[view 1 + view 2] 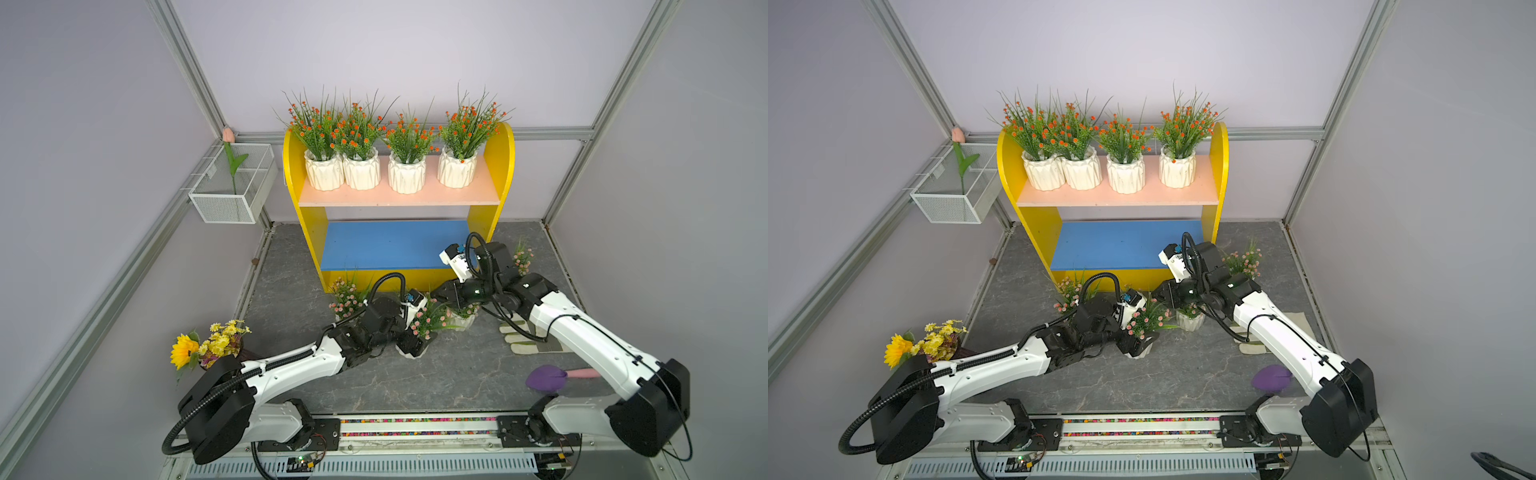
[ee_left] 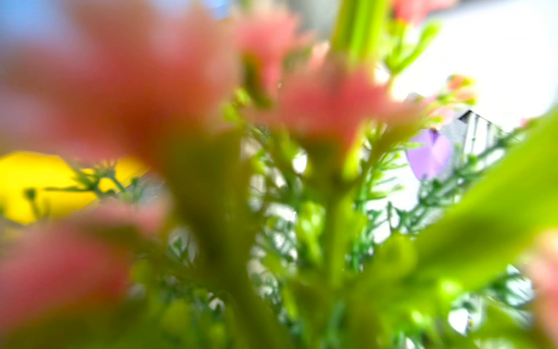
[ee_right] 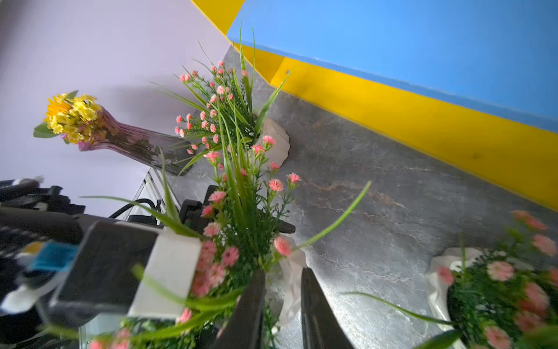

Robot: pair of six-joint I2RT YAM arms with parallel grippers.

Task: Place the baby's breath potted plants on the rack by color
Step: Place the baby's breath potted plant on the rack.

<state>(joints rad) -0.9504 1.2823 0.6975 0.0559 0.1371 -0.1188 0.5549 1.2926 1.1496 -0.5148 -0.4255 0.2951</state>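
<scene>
Left gripper [image 1: 410, 343] clamped on the pink plant's pot [image 1: 414, 354], right gripper [image 3: 283, 279] parted close by; I judge it light, top-heavy, so hold pot, not sprigs.

Nothing written can be read in any view: no text, label, brand, number or sign. The white pots [image 1: 406, 178], the rack [image 1: 500, 166] boards and the white arm shells [image 1: 594, 345] show plain surfaces. The small pale marks on the black joint housings [image 1: 525, 285], back along the arm from the fingers [image 3: 317, 311], are too small to make out, and the left wrist view is blurred all over.
</scene>
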